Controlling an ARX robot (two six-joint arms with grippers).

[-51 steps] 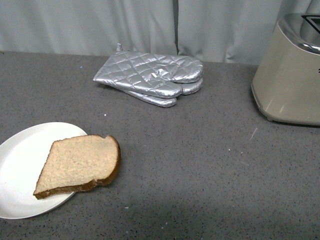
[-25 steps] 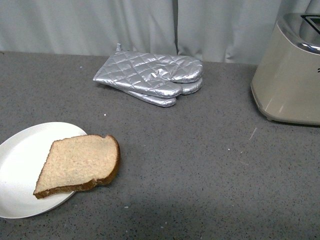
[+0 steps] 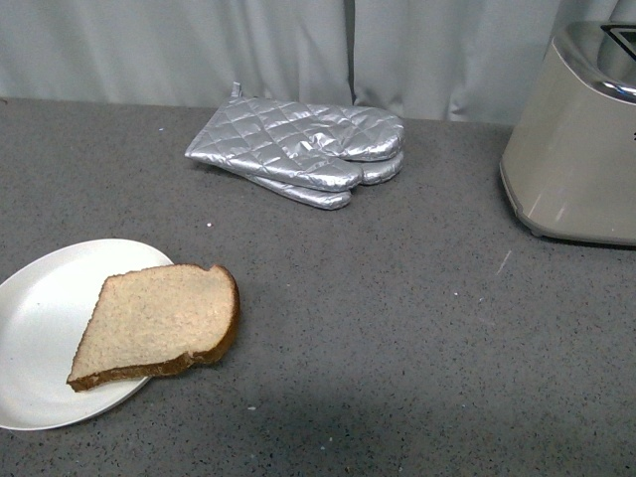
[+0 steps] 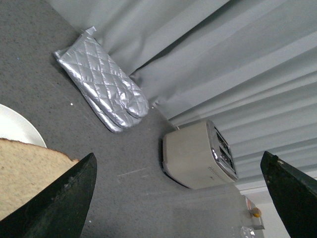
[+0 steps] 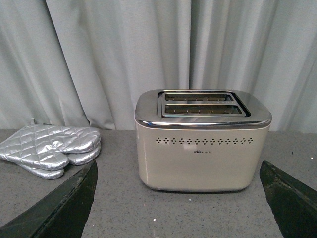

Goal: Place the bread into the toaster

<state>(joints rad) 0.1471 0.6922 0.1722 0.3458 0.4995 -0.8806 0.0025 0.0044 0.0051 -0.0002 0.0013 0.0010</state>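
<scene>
1. Both pairs stand wide apart and empty: left fingers point(image 4: 64, 198), right fingers point(image 5: 64, 203).
2. Beside one left finger lies the bread point(image 4: 25, 171), overhanging its plate point(image 4: 15, 126); the toaster point(image 5: 203, 144) sits ahead, between the right fingers.
3. Pinched unevenly, the soft slice may crumple or slide.

Grey countertop point(image 3: 397, 328): plate point(image 3: 40, 338), mitts point(image 3: 298, 149), toaster point(image 3: 571, 149)

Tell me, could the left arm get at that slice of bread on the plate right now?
Probably yes. The left gripper is open, and its wrist camera shows the bread close by one finger. Nothing lies on the bread, and the oven mitts sit well away.
</scene>
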